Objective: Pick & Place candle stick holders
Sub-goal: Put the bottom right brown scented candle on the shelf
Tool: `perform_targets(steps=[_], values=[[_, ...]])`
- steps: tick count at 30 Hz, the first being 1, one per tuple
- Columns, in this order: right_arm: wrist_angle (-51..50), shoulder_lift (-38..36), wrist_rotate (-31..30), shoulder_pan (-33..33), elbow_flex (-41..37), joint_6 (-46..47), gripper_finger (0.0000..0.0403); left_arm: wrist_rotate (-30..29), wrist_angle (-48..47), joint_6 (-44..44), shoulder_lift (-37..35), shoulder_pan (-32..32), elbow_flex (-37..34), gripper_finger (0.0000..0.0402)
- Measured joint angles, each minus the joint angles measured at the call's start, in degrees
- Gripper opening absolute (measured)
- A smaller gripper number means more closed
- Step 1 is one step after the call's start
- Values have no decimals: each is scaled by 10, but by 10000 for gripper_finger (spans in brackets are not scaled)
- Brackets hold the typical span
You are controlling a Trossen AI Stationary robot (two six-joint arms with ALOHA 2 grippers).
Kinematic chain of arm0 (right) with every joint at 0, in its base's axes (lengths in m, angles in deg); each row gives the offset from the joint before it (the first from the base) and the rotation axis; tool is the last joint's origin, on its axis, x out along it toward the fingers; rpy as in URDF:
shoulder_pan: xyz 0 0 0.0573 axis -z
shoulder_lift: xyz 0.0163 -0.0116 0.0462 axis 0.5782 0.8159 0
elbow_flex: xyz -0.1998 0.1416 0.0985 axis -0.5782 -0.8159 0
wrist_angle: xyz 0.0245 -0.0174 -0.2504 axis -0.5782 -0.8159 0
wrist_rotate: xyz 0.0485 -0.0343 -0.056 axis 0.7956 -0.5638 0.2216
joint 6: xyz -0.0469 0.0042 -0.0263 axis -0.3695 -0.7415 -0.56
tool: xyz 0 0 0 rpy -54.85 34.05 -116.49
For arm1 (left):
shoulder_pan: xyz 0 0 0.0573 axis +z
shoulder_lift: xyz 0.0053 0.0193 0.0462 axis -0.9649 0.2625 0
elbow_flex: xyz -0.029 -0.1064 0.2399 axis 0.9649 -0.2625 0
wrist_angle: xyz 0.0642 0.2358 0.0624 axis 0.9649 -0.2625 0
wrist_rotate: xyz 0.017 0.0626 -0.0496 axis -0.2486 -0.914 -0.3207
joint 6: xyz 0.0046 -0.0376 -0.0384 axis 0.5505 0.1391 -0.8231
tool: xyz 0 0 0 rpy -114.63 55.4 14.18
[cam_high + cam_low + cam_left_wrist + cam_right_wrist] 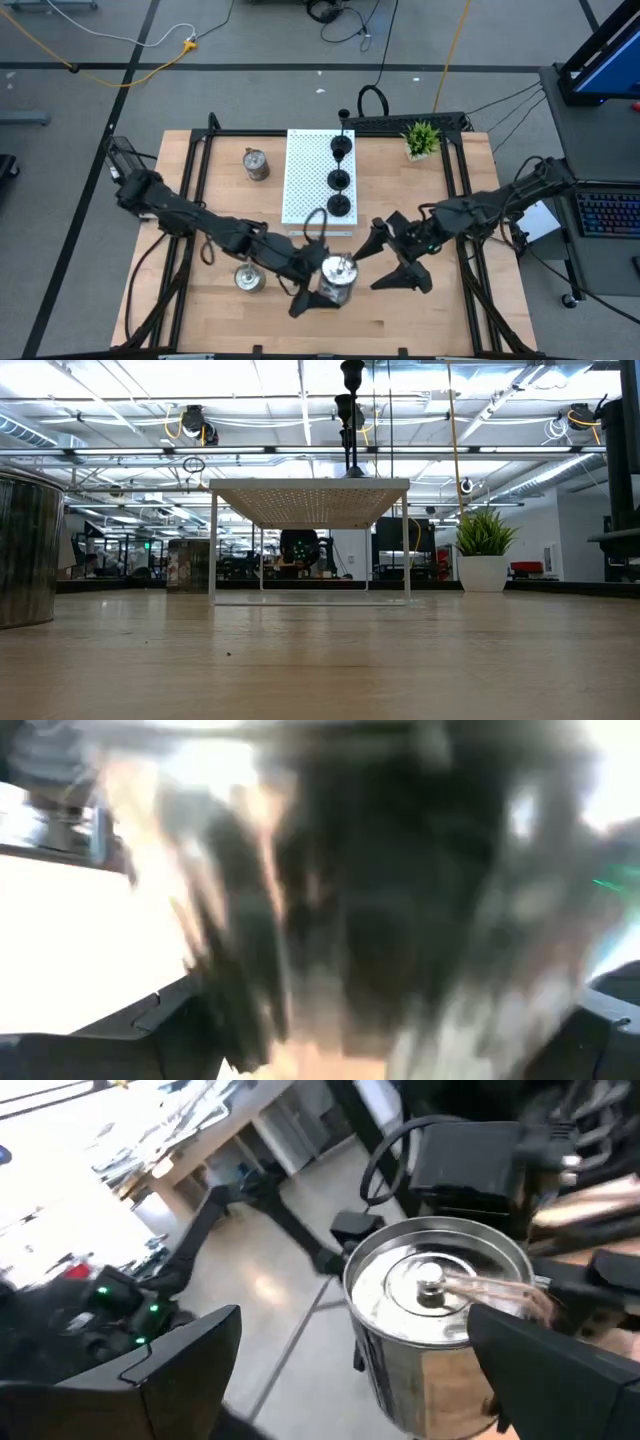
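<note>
Nearest the overhead camera, a shiny silver metal candle stick holder with a round base (pixel 338 277) is being held up over the front middle of the pale wooden table (pixel 450 320), with the left gripper (pixel 322 297) being held spread wide around it. Beside it, the right gripper (pixel 392 255) is being kept released and empty. Two further silver holders are being left untouched: one near the front left (pixel 249 278), one at the back left (pixel 256 164). Three black thin-stemmed holders (pixel 340 178) are already being carried in a row by the white perforated rectangular board (pixel 305 175), with a small green potted plant (pixel 421 138) off to the right. Judged from this, the middle silver holder has already been picked; next, a level carry to the white board and a set-down there would be called for, so that tipping is avoided
</note>
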Motion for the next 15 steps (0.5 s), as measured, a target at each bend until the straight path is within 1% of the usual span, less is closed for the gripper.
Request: perform_targets(steps=[3, 8, 12, 13, 15], values=[[-11, -11, -20, -7, 1, -10, 379, -58, -45, 20, -33, -1, 0, 366], [-28, -18, -27, -15, 0, -26, 379, -166, -128, 33, -84, -4, 0, 365], [-30, -20, -31, -19, 0, -32, 379, -271, -144, 66, -110, 5, 0, 365], [-30, -20, -33, -19, 0, -32, 379, -290, -156, 65, -117, 11, 0, 365], [-37, -21, -44, -19, 0, -32, 379, -302, -168, 56, -123, 24, 0, 365]])
